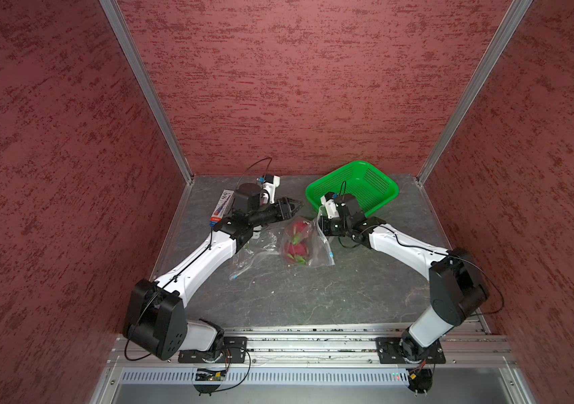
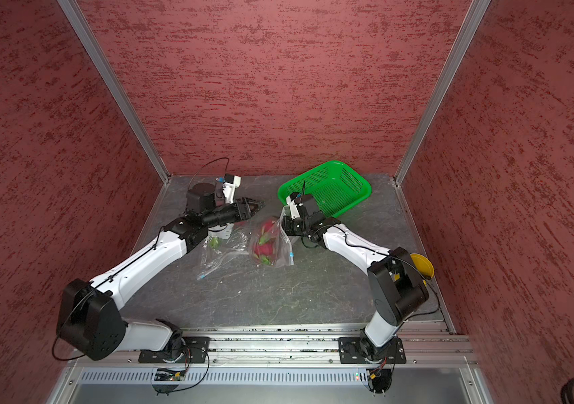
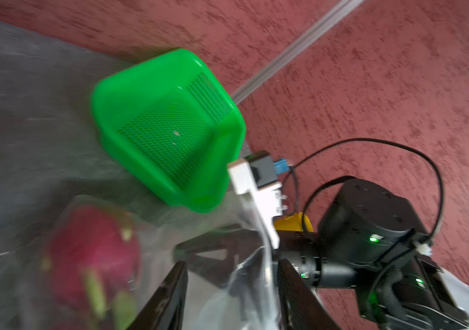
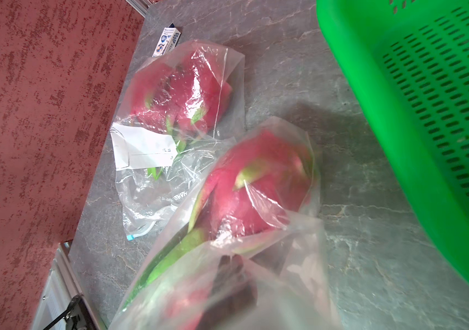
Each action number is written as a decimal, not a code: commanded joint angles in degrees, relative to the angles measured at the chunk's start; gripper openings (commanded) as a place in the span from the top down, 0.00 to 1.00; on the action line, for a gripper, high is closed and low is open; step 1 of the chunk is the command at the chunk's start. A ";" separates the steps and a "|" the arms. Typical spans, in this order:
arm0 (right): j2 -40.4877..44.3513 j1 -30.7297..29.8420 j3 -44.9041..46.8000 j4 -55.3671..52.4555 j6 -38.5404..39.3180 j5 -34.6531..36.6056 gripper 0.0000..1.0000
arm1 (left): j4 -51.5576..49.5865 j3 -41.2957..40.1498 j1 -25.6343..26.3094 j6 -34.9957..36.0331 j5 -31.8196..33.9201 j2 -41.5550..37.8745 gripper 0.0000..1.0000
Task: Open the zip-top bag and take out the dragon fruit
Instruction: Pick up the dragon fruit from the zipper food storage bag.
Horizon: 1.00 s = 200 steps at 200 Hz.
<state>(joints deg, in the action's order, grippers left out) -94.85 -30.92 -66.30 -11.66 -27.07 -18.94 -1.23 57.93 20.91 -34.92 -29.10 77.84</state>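
A clear zip-top bag [image 1: 308,245] lies mid-table with two magenta dragon fruit [image 1: 295,249] inside, seen close in the right wrist view [image 4: 256,185]. My right gripper [image 1: 321,218] is shut on the bag's upper edge, and its fingertips [image 4: 230,263] show together through the film. My left gripper [image 1: 296,206] hovers just left of that edge, open. In the left wrist view the bag film [image 3: 244,280] hangs loose between its fingers [image 3: 167,297]. A second clear bag [image 1: 254,252] with more dragon fruit [image 4: 182,94] lies partly under the left arm.
A green mesh basket [image 1: 376,182] stands at the back right, just behind the right wrist. A small printed box [image 1: 222,206] lies at the back left near the wall. A yellow object [image 2: 422,266] sits behind the right arm's elbow. Red walls close three sides.
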 commanded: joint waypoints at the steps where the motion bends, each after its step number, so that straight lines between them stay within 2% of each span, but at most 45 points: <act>1: 0.58 0.26 1.10 2.52 -0.85 -4.04 0.96 | -0.76 -5.64 -1.72 2.30 3.39 -0.44 0.48; 21: 1.68 0.24 3.84 3.47 -2.08 -6.86 0.96 | -0.78 -9.36 -2.45 3.09 2.72 1.59 0.54; 45: 3.97 0.25 7.84 2.76 -2.65 -5.71 0.95 | -0.49 -11.78 -2.32 2.97 0.64 4.20 0.60; 94: 5.02 0.16 14.68 10.69 -7.03 -8.01 0.90 | 4.19 -13.76 -1.29 1.19 -1.83 9.30 0.61; 112: 5.45 0.16 17.09 15.49 -8.40 -10.41 0.80 | 4.86 -12.22 -0.70 0.82 -2.66 11.87 0.62; 154: 11.26 0.27 24.14 33.49 -12.38 -12.19 0.46 | 5.52 -9.72 -0.59 0.55 -3.94 17.20 0.62; 173: 13.73 0.31 26.26 37.96 -13.36 -11.79 0.42 | 4.74 -9.10 -0.60 0.72 -4.46 19.03 0.63; 200: 13.82 0.71 28.08 35.72 -12.70 -10.40 0.41 | 3.64 -8.97 -0.71 1.13 -4.50 20.30 0.63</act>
<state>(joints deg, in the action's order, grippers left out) -81.60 -30.87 -39.83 19.68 -39.16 -29.78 2.87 47.97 20.21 -34.26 -32.64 97.12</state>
